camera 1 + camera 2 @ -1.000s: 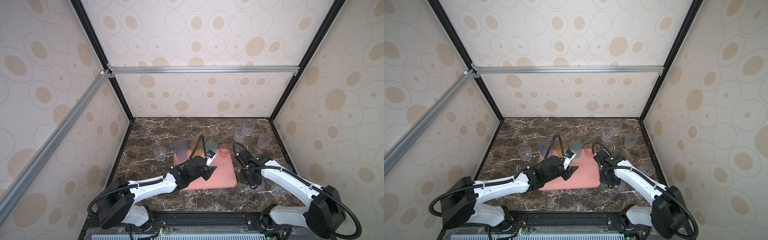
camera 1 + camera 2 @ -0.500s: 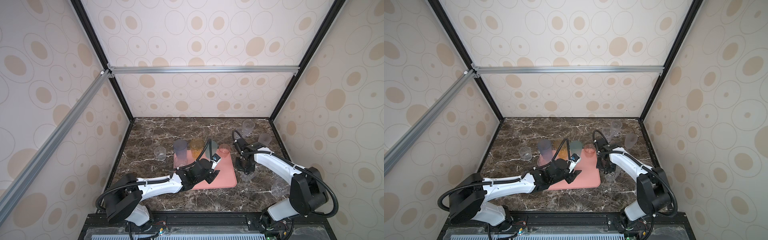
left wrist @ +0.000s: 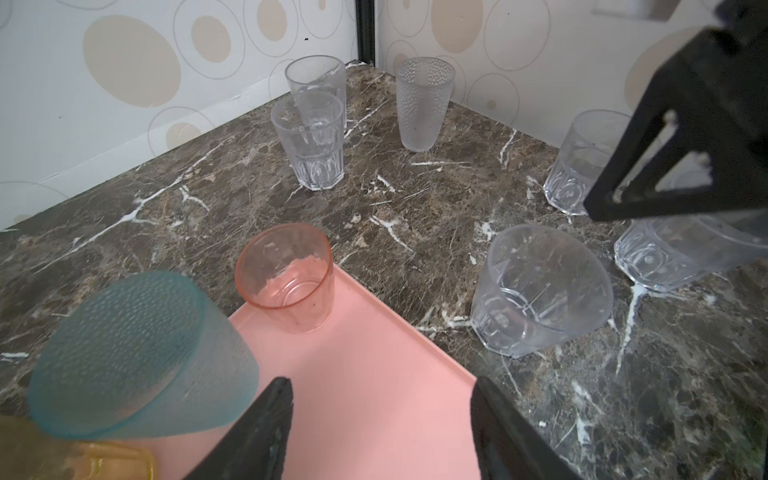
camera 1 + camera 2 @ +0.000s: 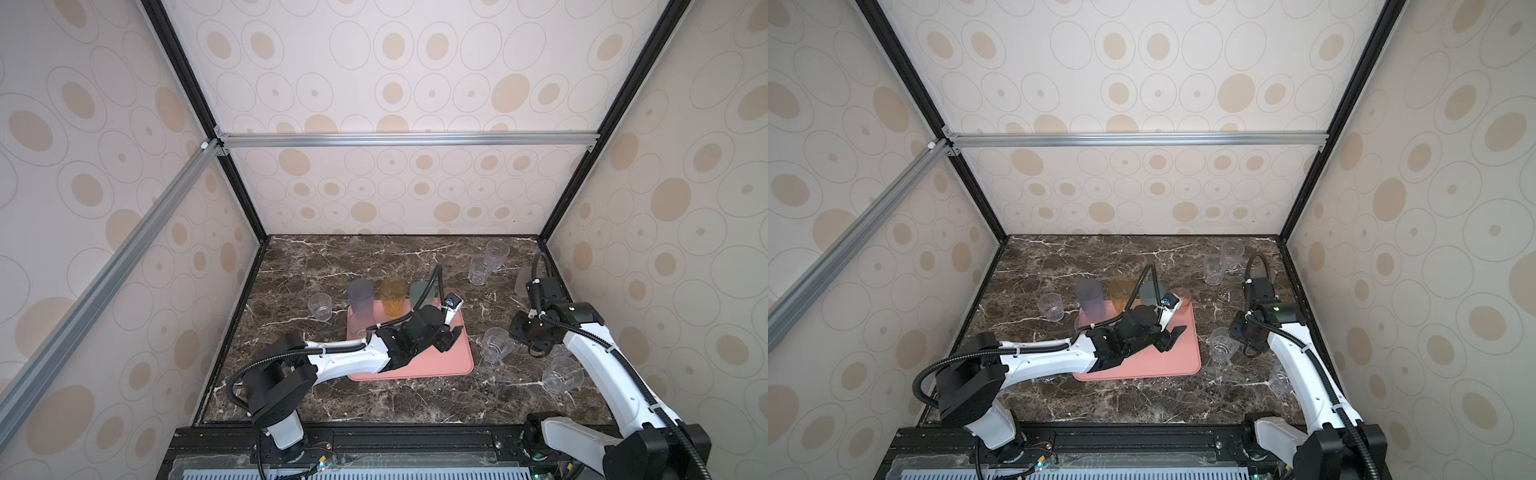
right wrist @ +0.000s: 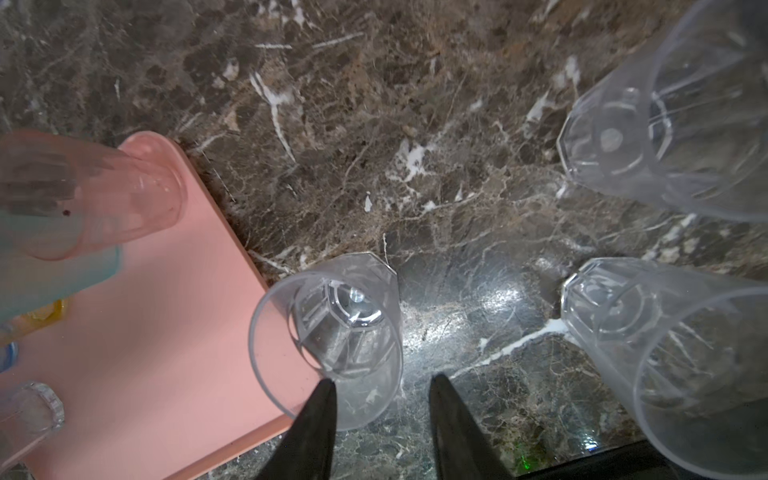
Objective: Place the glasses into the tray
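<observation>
Upright clear glass (image 4: 496, 351) just 8 o'clock of R gripper (image 5: 380, 382) in top view; L gripper (image 4: 450, 338) farther; both fingers spread, empty.

Item, top pair: my stereo head's two eyes (nearly equal views), mounted high at the front, looking down and toward the back wall (image 4: 395, 199). They sit far off, and both hold the whole marble table (image 4: 374, 257).

Item, left wrist camera: low and close over the salmon-pink tray (image 3: 374, 395), facing the far right corner post (image 3: 365, 29).

Item, right wrist camera: close, looking steeply down at the tray's right edge.

Shared by my wrist views: pink tumbler (image 3: 286, 278), clear faceted tumbler (image 5: 332, 332) beside the tray.
</observation>
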You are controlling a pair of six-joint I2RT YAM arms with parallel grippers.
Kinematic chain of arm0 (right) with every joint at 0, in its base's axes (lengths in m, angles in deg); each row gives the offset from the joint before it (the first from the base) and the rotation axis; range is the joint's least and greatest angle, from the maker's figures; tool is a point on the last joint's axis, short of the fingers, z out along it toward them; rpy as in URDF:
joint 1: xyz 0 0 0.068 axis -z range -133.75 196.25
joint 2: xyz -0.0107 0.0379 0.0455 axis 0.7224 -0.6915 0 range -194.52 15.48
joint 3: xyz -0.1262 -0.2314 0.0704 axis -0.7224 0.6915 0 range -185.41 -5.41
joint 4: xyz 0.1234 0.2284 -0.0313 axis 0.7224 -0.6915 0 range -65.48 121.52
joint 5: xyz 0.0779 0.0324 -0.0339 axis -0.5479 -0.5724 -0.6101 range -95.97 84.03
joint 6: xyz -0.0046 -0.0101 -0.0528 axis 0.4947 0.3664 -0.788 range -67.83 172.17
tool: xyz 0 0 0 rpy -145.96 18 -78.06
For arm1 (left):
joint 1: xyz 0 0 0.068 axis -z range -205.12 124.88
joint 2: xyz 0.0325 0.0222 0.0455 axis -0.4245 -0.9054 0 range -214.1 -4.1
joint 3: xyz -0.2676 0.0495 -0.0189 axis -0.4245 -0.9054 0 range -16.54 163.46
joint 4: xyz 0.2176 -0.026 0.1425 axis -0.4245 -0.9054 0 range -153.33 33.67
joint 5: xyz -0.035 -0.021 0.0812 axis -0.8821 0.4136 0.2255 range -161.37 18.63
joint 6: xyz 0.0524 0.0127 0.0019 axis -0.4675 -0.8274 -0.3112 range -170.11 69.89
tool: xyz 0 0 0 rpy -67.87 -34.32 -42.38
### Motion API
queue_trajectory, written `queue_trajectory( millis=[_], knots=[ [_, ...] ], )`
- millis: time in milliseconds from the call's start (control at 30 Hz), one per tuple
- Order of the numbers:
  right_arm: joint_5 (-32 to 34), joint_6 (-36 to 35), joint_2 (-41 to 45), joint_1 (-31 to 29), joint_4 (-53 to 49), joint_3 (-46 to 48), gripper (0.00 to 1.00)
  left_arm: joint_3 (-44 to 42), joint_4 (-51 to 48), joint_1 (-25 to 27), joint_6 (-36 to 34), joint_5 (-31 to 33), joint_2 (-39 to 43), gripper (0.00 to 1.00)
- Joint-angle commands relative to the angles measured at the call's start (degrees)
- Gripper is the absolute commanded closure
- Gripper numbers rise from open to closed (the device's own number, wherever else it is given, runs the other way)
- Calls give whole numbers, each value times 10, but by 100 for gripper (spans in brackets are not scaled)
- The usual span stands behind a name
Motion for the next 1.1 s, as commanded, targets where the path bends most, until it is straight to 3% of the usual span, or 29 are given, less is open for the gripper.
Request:
queue_trajectory(
  millis=[0,167,267,433,600,800,967,1067],
  knots=[
    [-47,-4,-6,12,24,30,60,57,4,10,22,-30,-39,29],
    [-46,-5,-23,19,56,68,64,97,-20,16,46,-56,-83,30],
    [-54,-9,-32,22,74,86,73,98,-17,18,54,-61,-88,31],
    [-48,-14,-27,22,95,104,88,95,-23,18,42,-44,-77,31],
    [-32,-17,-3,6,67,78,95,99,-48,18,31,-12,-59,31],
    [0,-36,-9,-52,-9,-10,98,76,-63,18,-4,33,10,31],
    [6,-63,-62,-119,-93,-99,98,-24,-18,17,-57,100,122,29],
    [10,-63,-97,-189,-122,-149,98,-85,-9,13,-76,131,191,24]
  ],
)
